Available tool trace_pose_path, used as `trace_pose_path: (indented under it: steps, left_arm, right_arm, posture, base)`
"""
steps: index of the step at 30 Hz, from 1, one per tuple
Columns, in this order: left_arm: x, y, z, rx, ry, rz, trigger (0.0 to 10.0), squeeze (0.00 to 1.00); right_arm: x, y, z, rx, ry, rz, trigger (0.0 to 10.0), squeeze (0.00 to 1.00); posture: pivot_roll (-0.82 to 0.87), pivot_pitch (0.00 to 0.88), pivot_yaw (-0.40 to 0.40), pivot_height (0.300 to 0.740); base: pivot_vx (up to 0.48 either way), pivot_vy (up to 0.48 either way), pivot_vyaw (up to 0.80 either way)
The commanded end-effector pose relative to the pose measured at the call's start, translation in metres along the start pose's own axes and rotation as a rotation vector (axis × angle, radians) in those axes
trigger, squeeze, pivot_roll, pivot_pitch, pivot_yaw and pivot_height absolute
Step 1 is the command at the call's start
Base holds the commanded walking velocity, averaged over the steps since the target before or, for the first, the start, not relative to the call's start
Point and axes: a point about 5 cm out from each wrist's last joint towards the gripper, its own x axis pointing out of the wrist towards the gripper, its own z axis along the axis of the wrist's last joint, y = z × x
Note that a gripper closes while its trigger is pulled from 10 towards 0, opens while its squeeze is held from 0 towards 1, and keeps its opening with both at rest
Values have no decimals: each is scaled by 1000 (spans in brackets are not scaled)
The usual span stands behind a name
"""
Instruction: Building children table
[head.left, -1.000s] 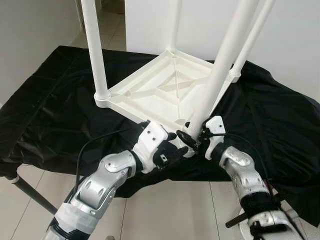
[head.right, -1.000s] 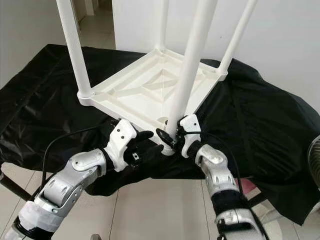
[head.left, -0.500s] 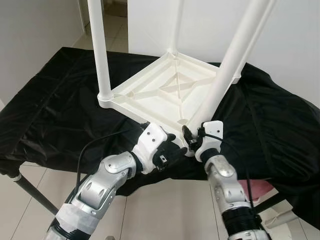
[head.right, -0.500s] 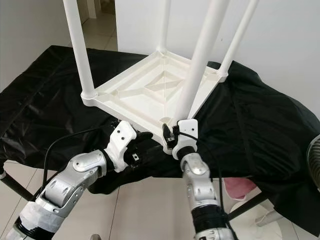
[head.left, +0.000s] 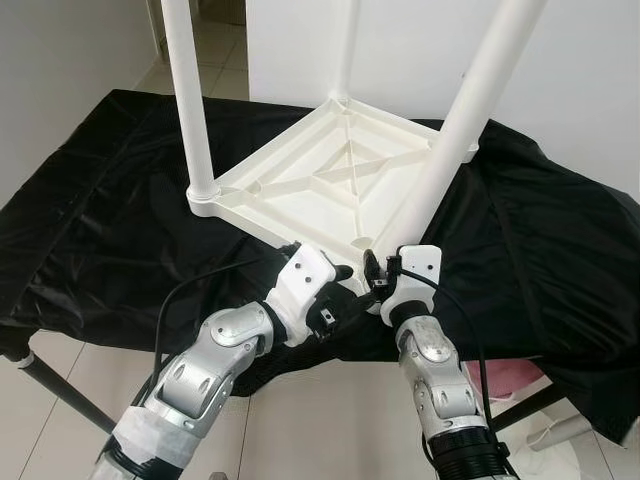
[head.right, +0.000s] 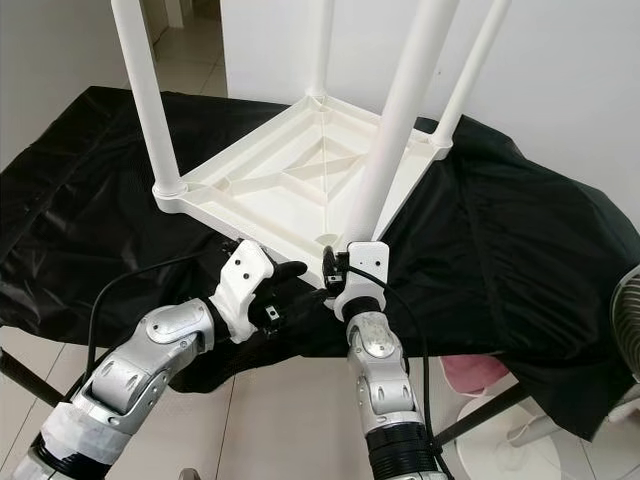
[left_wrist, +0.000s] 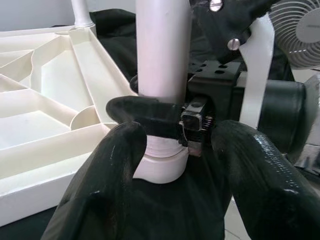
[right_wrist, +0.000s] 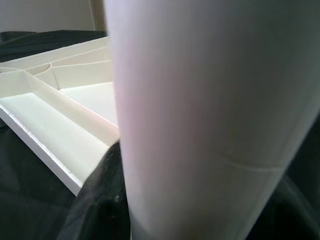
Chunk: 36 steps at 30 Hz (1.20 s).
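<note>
A white plastic tabletop (head.left: 330, 185) lies upside down on a black cloth (head.left: 110, 230) that covers a stand. Its underside faces up: a raised rim runs round the square, and ribs cross from corner to corner and meet in the middle. Round white legs stand in the corner sockets. The left leg (head.left: 188, 100) rises straight from its collar at the left corner, the far leg (head.left: 347, 50) stands at the back corner, and a third leg (head.right: 470, 75) rises at the right corner. The near leg (head.left: 455, 130) is the thickest in view and leans up and to the right from the corner closest to me.

My right gripper (head.left: 376, 283) is at the foot of that near leg. In the left wrist view one of its black fingers (left_wrist: 145, 114) wraps across the front of the leg just above the socket collar, so it is clamped on the leg. The right wrist view shows the leg as a smooth white column very close, with the ribbed tabletop beyond it.

My left gripper (head.left: 335, 300) hovers just beside the same corner, its two fingers (left_wrist: 110, 185) spread wide apart and holding nothing, with the leg's base between them and a little ahead. A white fan (left_wrist: 300, 30) stands beyond the cloth, on my right.
</note>
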Motion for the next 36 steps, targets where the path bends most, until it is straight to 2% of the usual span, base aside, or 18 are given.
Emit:
trace_pose_path:
  steps: [1,4,5,12,13,15,16,17,20,23,24,26,34,35,36]
  left_arm:
    - [1,-1,-2,16,13,-20,10000,0]
    - [0,-1,-3,18,12,-13,10000,0]
    - [0,-1,-3,19,13,-11,10000,0]
    - [-1,-1,-4,26,15,-1,10000,0]
    - [-2,-1,-4,27,17,2,10000,0]
    - [-2,-1,-4,27,17,2,10000,0]
    - [-3,-1,-4,27,19,2,10000,0]
    - [-3,-1,-4,29,21,0,10000,0]
    - [-4,-2,-5,28,26,-13,10000,0]
    - [-4,-2,-5,27,27,-15,10000,0]
    - [-4,-5,-6,10,32,-50,10000,0]
    - [-4,-9,-9,37,51,-85,10000,0]
    - [-3,-9,-10,33,56,-81,10000,0]
    - [-3,-9,-10,34,57,-81,10000,0]
    - [-3,-9,-10,35,58,-81,10000,0]
  right_arm:
    - [-4,-4,-4,8,18,-7,10000,1000]
    - [-5,-12,-1,6,3,1,10000,1000]
    - [-5,-19,1,-2,-5,15,10000,1000]
    - [-7,-32,5,-28,-19,99,10000,1000]
    - [-7,-40,4,-33,-8,153,10000,953]
    - [-7,-40,4,-33,-8,153,10000,953]
    - [-7,-45,4,-33,4,198,10000,184]
    - [-7,-48,4,-36,13,265,10000,0]
    - [-4,-48,1,-52,27,407,10000,0]
    - [-4,-48,1,-54,30,422,10000,0]
    - [-2,-48,-1,-69,35,456,10000,0]
    - [6,-43,-3,-74,47,547,10000,0]
    - [18,-36,-2,-99,57,611,10000,0]
    - [20,-35,-2,-109,61,620,7647,0]
    - [21,-36,-3,-120,65,626,1451,0]
  posture:
    - [-2,26,-74,740]
    - [0,26,-75,740]
    - [-1,26,-76,740]
    - [0,29,-75,740]
    - [1,28,-77,740]
    - [1,28,-77,740]
    - [3,26,-75,740]
    - [3,26,-75,740]
    - [5,21,-65,740]
    - [5,21,-65,740]
    - [8,19,-63,740]
    - [13,14,-62,740]
    - [24,3,-66,740]
    - [24,3,-66,740]
    - [24,3,-66,740]
  base:
    - [0,0,0]
    - [0,0,0]
    - [0,0,0]
    - [0,0,0]
    - [0,0,0]
    - [0,0,0]
    - [0,0,0]
    - [0,0,0]
    - [0,0,0]
    - [0,0,0]
    - [0,0,0]
    - [0,0,0]
    - [0,0,0]
    - [0,0,0]
    - [0,0,0]
